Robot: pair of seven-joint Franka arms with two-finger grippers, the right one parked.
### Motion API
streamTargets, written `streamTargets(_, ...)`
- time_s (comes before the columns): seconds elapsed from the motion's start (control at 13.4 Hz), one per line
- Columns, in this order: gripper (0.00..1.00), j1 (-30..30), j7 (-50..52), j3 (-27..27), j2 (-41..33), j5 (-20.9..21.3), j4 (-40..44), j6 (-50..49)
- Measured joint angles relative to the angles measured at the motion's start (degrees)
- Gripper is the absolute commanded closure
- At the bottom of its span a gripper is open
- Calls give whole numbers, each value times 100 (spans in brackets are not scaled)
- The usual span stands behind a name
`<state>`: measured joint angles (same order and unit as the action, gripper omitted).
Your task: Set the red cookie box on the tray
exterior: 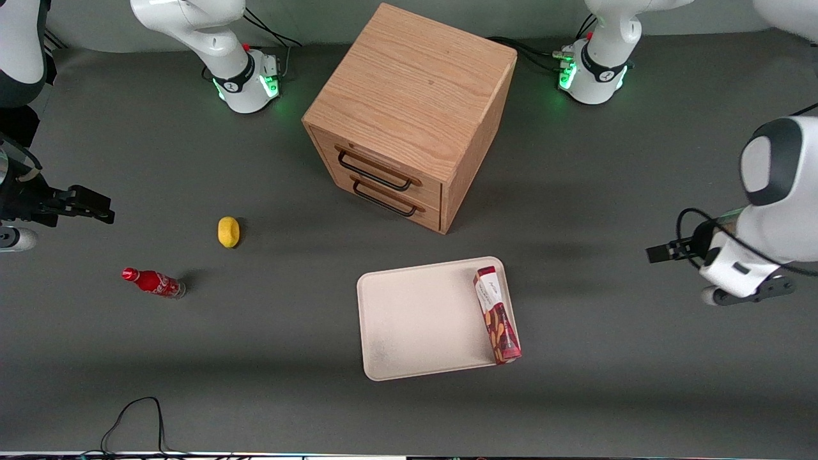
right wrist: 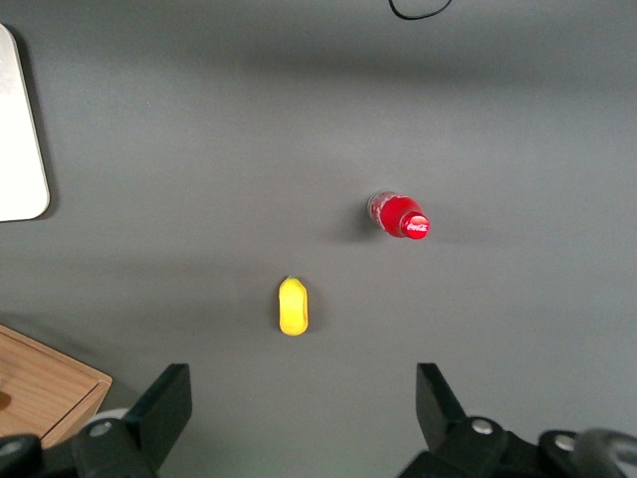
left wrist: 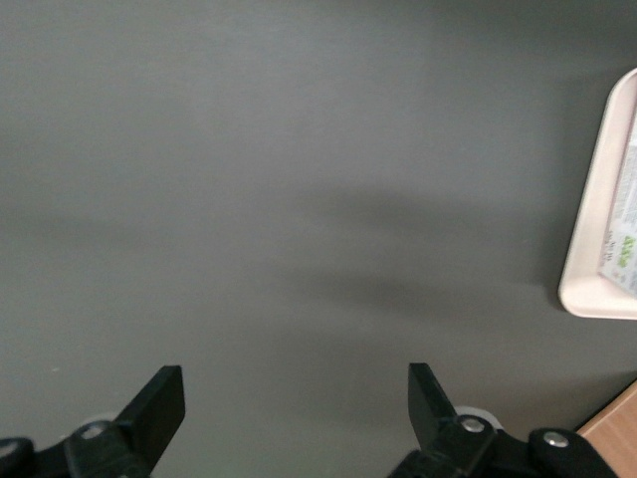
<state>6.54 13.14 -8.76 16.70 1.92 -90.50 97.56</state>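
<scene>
One red cookie box lies flat on tray, along tray edge toward working arm's end, white end panel pointing toward wooden drawer cabinet, one corner overhanging rim nearest front camera. Tray on gray table, nearer front camera than cabinet. Left gripper hangs above bare table, well apart from tray, toward working arm's end; fingers spread wide, holding nothing. Yellow lemon and small red soda bottle lie toward parked arm's end.
</scene>
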Motion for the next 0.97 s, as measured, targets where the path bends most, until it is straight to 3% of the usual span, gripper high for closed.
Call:
streamTargets(0.52, 0, 291, -199, 5, -1066, 32, -725, 36)
streamTargets(0.97, 0, -1181, -208, 1351, -1128, 39, -562, 4)
